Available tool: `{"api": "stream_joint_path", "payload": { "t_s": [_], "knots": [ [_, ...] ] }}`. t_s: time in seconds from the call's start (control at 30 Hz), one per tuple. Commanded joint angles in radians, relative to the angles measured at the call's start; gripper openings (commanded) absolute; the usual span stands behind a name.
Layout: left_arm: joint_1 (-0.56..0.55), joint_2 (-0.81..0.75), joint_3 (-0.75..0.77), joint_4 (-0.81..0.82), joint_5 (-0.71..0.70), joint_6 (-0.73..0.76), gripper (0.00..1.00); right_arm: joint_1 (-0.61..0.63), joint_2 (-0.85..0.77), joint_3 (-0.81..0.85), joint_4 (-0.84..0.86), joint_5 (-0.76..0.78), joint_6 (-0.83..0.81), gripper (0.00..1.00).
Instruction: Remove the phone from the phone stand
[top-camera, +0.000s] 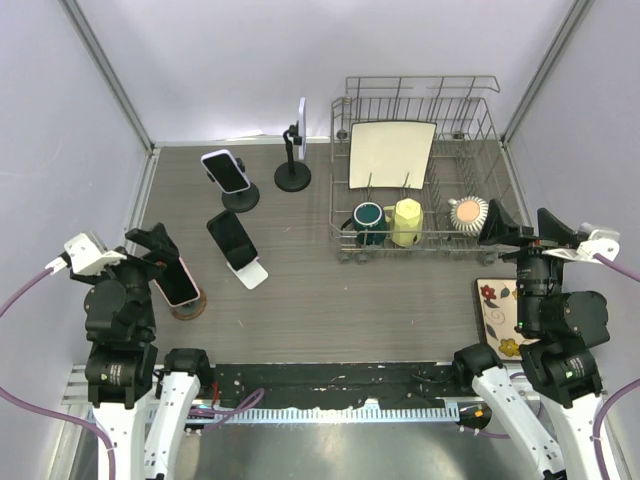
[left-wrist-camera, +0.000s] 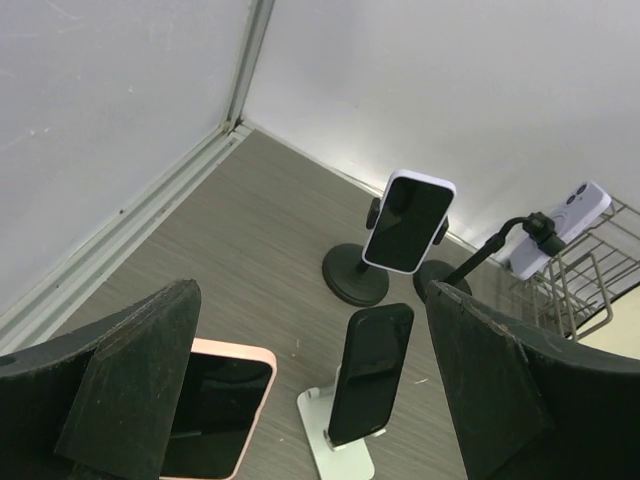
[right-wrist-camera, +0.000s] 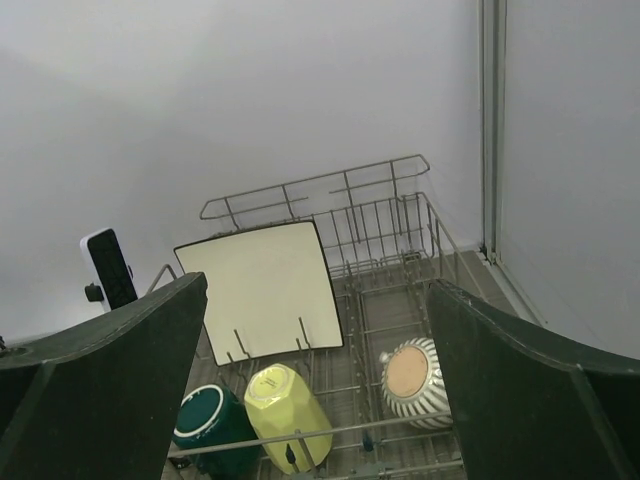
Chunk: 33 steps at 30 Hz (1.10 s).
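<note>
Several phones stand on stands at the table's left. A pink-cased phone (top-camera: 178, 283) leans on a round brown stand (top-camera: 188, 306) nearest my left gripper (top-camera: 158, 248), which is open and empty just left of and above it. A black phone (top-camera: 232, 240) rests on a white stand (top-camera: 252, 273). A white-cased phone (top-camera: 225, 171) sits on a black round stand (top-camera: 241, 198). A white phone (top-camera: 301, 121) is clamped on a black gooseneck stand (top-camera: 292, 177). The left wrist view shows the pink phone (left-wrist-camera: 215, 410) by the left finger and the black phone (left-wrist-camera: 372, 372) between the fingers. My right gripper (top-camera: 518, 232) is open and empty.
A wire dish rack (top-camera: 500, 170) at the back right holds a square cream plate (top-camera: 391, 154), a green mug (top-camera: 368, 221), a yellow mug (top-camera: 405, 221) and a striped cup (top-camera: 467, 211). A flowered plate (top-camera: 497, 305) lies by the right arm. Walls close in left, right and back.
</note>
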Motion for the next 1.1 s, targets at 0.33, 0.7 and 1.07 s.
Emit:
{"api": "stream_joint_path", "payload": {
  "t_s": [0.33,0.7,1.07],
  "knots": [
    [0.007,0.14,0.096,-0.261,-0.237,-0.075,1.0,0.017,-0.021,-0.045,0.063,0.004,0.013,0.99],
    [0.005,0.226,0.065,-0.448,-0.294,-0.222,1.0,0.06,-0.03,-0.125,0.103,-0.033,0.062,0.99],
    [0.005,0.282,-0.031,-0.375,-0.271,-0.218,1.0,0.101,-0.067,-0.195,0.112,-0.03,0.054,0.99]
  ]
}}
